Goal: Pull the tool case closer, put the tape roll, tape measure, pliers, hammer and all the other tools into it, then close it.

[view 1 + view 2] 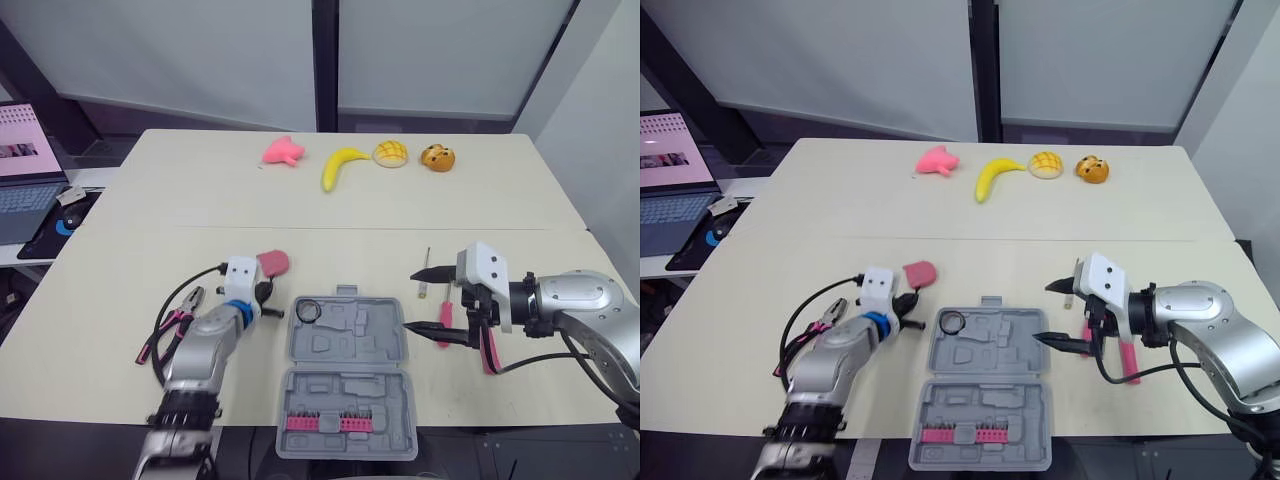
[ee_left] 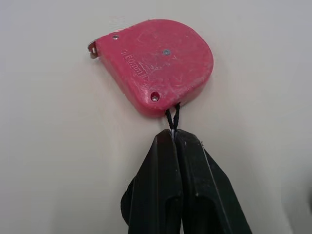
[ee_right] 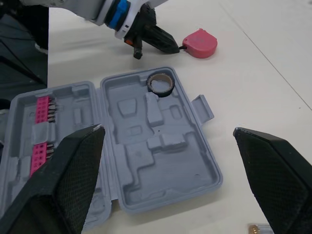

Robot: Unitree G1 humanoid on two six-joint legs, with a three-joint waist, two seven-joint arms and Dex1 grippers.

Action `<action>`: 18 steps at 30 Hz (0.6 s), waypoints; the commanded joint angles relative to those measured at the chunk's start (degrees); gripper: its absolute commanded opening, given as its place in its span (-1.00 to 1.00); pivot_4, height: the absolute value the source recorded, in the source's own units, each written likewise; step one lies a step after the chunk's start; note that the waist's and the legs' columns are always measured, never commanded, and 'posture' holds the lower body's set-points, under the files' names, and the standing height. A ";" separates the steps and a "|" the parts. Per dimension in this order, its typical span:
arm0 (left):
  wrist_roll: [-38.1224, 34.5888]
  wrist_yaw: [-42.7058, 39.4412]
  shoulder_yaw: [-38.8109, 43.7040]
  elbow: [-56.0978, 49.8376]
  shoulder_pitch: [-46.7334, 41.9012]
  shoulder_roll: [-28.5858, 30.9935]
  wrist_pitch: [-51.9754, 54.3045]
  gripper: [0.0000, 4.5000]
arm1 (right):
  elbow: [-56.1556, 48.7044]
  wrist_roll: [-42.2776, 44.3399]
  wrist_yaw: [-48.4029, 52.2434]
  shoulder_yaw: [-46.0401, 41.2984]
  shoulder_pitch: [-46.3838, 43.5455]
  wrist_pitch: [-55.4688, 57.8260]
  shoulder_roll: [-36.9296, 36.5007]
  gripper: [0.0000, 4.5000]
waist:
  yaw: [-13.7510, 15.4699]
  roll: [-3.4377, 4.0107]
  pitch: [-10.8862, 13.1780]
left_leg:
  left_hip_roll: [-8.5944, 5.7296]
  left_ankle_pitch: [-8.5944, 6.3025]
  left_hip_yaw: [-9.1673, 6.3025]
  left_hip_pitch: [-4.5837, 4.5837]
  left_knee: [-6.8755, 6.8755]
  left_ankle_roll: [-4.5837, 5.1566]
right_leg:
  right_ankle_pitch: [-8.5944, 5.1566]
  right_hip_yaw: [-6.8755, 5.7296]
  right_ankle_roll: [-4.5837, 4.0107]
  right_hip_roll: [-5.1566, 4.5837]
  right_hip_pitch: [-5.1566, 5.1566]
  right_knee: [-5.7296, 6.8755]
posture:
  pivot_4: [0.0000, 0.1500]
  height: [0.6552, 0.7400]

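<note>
The grey tool case [image 1: 350, 345] lies open near the table's front edge, with the black tape roll [image 1: 308, 311] in its far left corner. My left gripper [image 2: 173, 134] is shut on the black cord of the pink tape measure [image 2: 156, 63], which rests on the table just left of the case. Pink-handled pliers [image 1: 180, 318] lie left of that arm. My right gripper [image 1: 409, 301] is wide open at the case's right edge, holding nothing. Beside it are a thin screwdriver [image 1: 426, 272], a red screwdriver [image 1: 446, 322] and a pink handle [image 1: 489, 352] partly hidden under the gripper.
A strip of pink bits [image 1: 325, 423] sits in the case's near half. A pink toy [image 1: 282, 150], banana [image 1: 340, 166], bun [image 1: 390, 153] and brown toy [image 1: 437, 157] line the far edge. A laptop [image 1: 25, 170] stands on a desk at the left.
</note>
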 commanded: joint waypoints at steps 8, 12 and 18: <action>-5.96 -7.96 2.82 -23.54 20.93 9.24 6.87 -0.99 | -7.04 5.28 2.54 -0.84 0.98 3.23 -2.75 1.00 | 0.09 0.11 0.02 | 0.02 -0.06 -0.06 0.01 -0.02 0.10 | 0.00 -0.03 0.00 -0.03 0.02 -0.04 | 1.00 0.51; -7.01 -12.11 4.34 -27.00 29.62 13.39 5.03 -0.99 | -8.88 6.86 4.06 0.06 1.02 4.24 -3.92 1.00 | 0.06 0.14 0.03 | 0.03 -0.08 -0.04 0.00 -0.05 0.13 | 0.00 -0.02 -0.01 -0.03 0.00 -0.09 | 1.00 0.51; -9.19 -13.73 7.36 -31.24 36.49 15.28 5.56 -0.99 | -10.78 7.82 6.05 0.54 1.89 4.28 -6.28 1.00 | 0.12 0.19 0.06 | 0.04 -0.10 -0.04 -0.01 -0.09 0.16 | -0.01 -0.03 -0.02 -0.04 0.00 -0.12 | 1.00 0.51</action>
